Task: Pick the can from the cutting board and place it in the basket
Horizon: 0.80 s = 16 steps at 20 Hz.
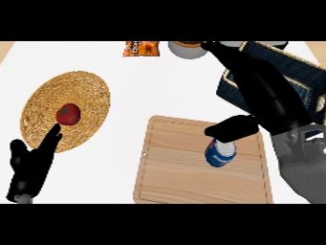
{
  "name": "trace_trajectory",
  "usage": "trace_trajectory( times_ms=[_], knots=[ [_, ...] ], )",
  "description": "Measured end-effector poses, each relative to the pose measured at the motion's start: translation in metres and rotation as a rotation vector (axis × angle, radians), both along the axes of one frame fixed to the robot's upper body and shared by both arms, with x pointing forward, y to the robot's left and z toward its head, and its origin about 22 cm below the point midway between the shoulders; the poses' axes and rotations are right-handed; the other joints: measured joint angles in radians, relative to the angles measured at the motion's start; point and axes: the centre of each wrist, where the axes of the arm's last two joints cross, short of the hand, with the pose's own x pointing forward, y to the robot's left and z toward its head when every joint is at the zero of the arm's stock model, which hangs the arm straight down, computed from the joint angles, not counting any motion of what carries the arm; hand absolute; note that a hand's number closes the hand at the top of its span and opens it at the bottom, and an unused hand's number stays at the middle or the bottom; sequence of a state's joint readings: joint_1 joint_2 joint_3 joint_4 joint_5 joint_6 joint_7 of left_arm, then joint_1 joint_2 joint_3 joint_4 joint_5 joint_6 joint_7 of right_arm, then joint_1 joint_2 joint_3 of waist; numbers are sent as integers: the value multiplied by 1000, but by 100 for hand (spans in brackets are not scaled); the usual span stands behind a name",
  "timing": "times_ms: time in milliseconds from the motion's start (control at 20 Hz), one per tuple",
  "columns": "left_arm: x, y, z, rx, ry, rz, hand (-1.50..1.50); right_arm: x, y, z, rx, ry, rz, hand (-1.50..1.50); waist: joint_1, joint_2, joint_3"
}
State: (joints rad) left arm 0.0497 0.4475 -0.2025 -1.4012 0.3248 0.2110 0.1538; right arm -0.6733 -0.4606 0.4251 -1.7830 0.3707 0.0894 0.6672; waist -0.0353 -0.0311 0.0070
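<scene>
Roughly upright can (220, 155), top end under right hand (234, 128)

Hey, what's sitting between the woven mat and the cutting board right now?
Nothing. In the head view, the strip of white counter between the woven mat and the cutting board is bare.

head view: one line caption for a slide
Open right hand over the can on the cutting board, basket beyond; left hand rests at lower left.
</scene>
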Motion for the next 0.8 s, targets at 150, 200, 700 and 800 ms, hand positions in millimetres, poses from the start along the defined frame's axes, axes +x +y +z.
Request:
trace_trajectory(
  times_ms=[150,200,700,800],
  knots=[
    [-1,1,-1,0,2,3,0,-7,-6,34,-117,39,-10,-150,-5,1,0],
    [-2,1,-1,1,-2,2,0,-9,-10,45,-151,60,-10,-150,-5,1,1],
    [-6,-1,0,1,-10,7,0,-12,-46,98,-327,286,81,-150,-2,6,1],
    [-7,-2,0,2,-13,9,0,-15,-52,104,-342,310,93,-150,-1,7,1]
  ],
)
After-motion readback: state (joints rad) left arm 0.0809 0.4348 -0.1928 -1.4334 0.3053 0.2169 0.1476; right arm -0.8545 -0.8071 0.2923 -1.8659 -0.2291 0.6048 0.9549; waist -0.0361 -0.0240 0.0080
